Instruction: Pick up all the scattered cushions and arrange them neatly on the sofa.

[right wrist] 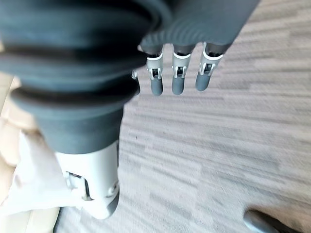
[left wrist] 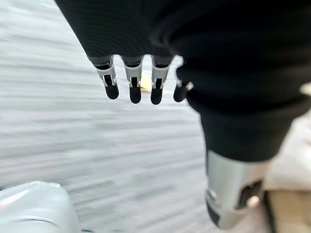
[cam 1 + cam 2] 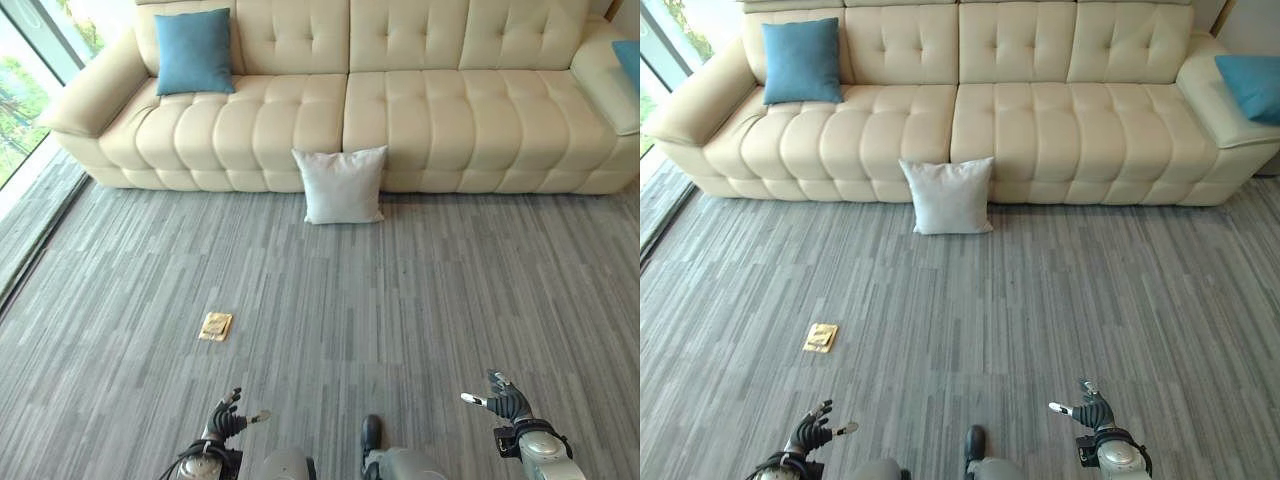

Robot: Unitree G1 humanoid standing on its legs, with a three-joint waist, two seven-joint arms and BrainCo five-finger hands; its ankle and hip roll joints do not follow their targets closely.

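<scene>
A white cushion (image 3: 341,185) stands on the grey floor, leaning against the front of the cream sofa (image 3: 430,110) near its middle. A blue cushion (image 3: 194,51) rests upright against the sofa's back at the left end. Another blue cushion (image 3: 1250,85) lies on the right armrest. My left hand (image 3: 226,421) hangs low at the bottom left, far from the cushions, fingers relaxed and holding nothing. My right hand (image 3: 505,402) is at the bottom right, also open and holding nothing. The fingers (image 2: 133,85) of the left hand and the fingers (image 1: 176,77) of the right hand point at bare floor.
A small yellow packet (image 3: 215,325) lies on the floor left of centre, between me and the sofa. Floor-to-ceiling windows (image 3: 25,80) run along the left side. Wide carpeted floor (image 3: 420,290) separates me from the sofa.
</scene>
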